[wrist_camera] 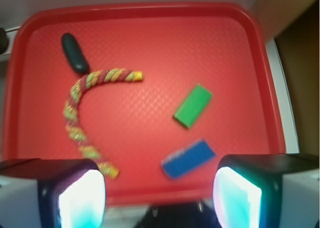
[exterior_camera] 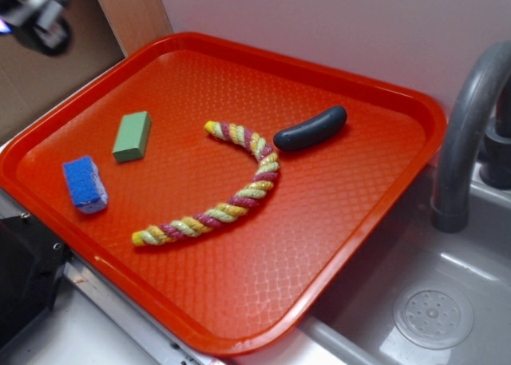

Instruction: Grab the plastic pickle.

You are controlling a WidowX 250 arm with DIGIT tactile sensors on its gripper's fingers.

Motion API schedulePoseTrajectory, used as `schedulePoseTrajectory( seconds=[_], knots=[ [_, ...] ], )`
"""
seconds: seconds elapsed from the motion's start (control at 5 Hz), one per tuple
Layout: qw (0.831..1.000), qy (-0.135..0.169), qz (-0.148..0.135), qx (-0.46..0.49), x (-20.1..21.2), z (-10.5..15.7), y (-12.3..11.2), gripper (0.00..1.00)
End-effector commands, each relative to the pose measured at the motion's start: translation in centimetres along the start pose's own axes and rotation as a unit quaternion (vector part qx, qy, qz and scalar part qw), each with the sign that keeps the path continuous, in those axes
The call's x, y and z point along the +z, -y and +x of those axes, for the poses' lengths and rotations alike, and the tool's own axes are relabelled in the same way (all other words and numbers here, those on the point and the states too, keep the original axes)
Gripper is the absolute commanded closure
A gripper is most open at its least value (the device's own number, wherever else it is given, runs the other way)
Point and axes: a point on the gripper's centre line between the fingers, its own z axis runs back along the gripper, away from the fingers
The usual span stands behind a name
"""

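Tool (wrist_camera: 160, 193): fingers (wrist_camera: 82, 198) set wide apart, nothing between them; released and empty; held high above the near edge of the tray, well apart from every item; in the exterior view only a blurred part shows at the upper left corner.

Blue sponge block (wrist_camera: 188, 159): nearest item to the tool, lying flat close to the tray's edge.

Pale green block (wrist_camera: 193, 106): flat on the tray, just beyond the blue one.

Yellow-and-maroon rope (wrist_camera: 80, 118): curved in an arc across the middle of the tray; its bend lies just beside the pickle.

Plastic pickle (exterior_camera: 310, 128): dark, glossy, curved; lying on its side at the far part of the tray, close to the rope's bend, whether touching cannot be told; untouched.

Orange-red tray (exterior_camera: 239, 313): textured floor, raised rim; rests beside a grey sink (exterior_camera: 431, 317) with a curved faucet (exterior_camera: 463, 141).

Risks, as judged: a long reach remains, so a slight misalignment may bring a finger down on the rope's bend and drag it along; the smooth rounded pickle may roll or squirt out if pinched off-centre or along its length rather than across it.
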Motion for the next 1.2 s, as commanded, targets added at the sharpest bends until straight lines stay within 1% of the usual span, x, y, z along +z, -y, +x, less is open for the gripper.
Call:
schedulePoseTrajectory(
  seconds=[0.0, 0.2, 0.4, 0.6, 0.8, 1.0],
  knots=[
    [0.994, 0.072, -0.026, -0.074, -5.3, 5.2, 3.9, 0.00],
    [0.991, 0.072, -0.051, -0.098, -7.8, 8.7, 6.7, 0.00],
    [0.989, 0.054, -0.057, -0.129, -10.4, 10.3, 9.4, 0.00],
    [0.984, 0.044, -0.077, -0.152, -11.9, 11.0, 11.7, 0.00],
    [0.979, 0.020, -0.088, -0.185, -13.5, 8.9, 15.8, 0.00],
    [0.979, 0.006, -0.074, -0.192, -14.9, 8.5, 16.0, 0.00]
  ],
)
